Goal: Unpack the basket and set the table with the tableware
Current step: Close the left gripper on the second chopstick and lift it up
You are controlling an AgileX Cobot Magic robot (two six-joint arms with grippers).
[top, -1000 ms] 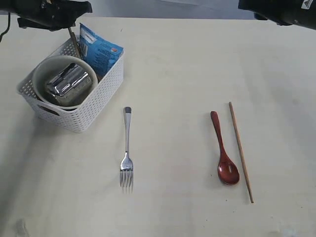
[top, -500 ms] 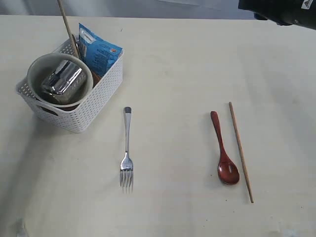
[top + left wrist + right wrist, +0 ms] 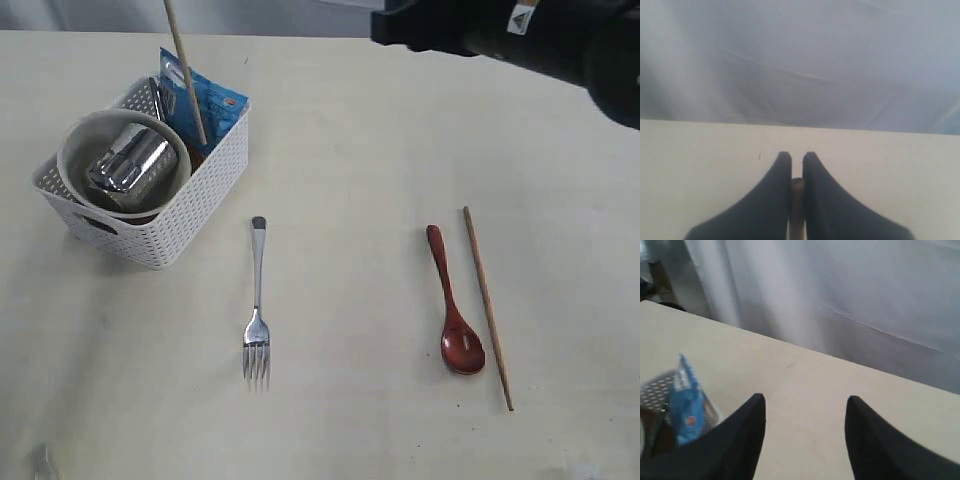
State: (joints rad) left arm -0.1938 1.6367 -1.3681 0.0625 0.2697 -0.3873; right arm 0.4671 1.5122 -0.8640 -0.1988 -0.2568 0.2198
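- Wooden chopstick (image 3: 186, 72) is hanging tilted over the white perforated plastic basket (image 3: 195, 215), clenched in the left end effector (image 3: 797, 157).
- Right end effector (image 3: 805, 405) is hovering released over the pale cream tabletop (image 3: 350, 130).
- Steel fork (image 3: 257, 300) is lying near the basket.

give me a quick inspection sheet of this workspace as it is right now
surface: pale cream table, faint specks, no spills seen
job's things: white basket holds a cream bowl with a steel cup inside; fork, dark red spoon and a chopstick lie on the table, spoon and chopstick side by side; second chopstick hangs slanted, its lower end over the basket
clutter: blue snack packet standing in the basket
grippers: left gripper shut on the second chopstick; right gripper open, holding nothing
cables: nothing seen
surroundings: pale grey-blue backdrop behind the table
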